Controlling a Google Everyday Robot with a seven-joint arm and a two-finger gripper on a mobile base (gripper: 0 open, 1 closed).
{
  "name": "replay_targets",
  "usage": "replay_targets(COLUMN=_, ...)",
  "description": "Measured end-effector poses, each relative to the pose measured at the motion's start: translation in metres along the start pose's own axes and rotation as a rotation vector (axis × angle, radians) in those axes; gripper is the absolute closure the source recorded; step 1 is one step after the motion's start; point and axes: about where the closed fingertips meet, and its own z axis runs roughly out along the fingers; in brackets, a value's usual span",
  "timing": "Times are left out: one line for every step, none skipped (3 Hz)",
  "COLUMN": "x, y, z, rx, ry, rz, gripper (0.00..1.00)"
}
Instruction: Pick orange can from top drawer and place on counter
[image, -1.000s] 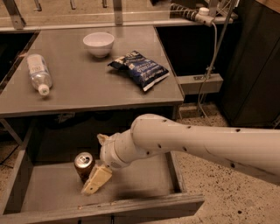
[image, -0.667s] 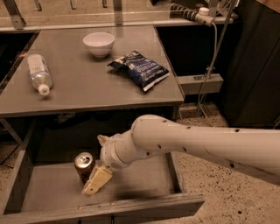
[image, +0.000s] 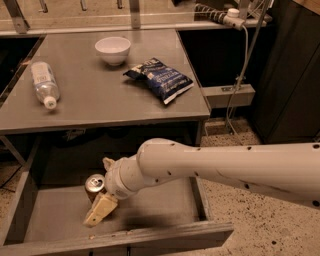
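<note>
In the top drawer (image: 50, 215), straddling the upright orange can (image: 93, 182) with the end effector (image: 98, 192), jaws wide, apparently not yet clamped; axis slanted.

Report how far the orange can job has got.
Done: the top drawer stands pulled open, and the gripper is down inside it. In hand: the gripper is right at the orange can, which stands upright on the drawer floor; a firm grasp is not evident. Left: lifting the can out and setting it on the counter, where a bottle, bowl and chip bag lie.
</note>
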Motion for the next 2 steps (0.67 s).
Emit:
replay_targets(x=-0.0012, y=-0.0024, z=0.0106, rx=-0.006, ry=-0.008, rz=0.008, gripper=0.0)
replay_targets(x=-0.0013, y=-0.0024, z=0.0114, rx=-0.007, ry=-0.008, rz=0.008, gripper=0.17)
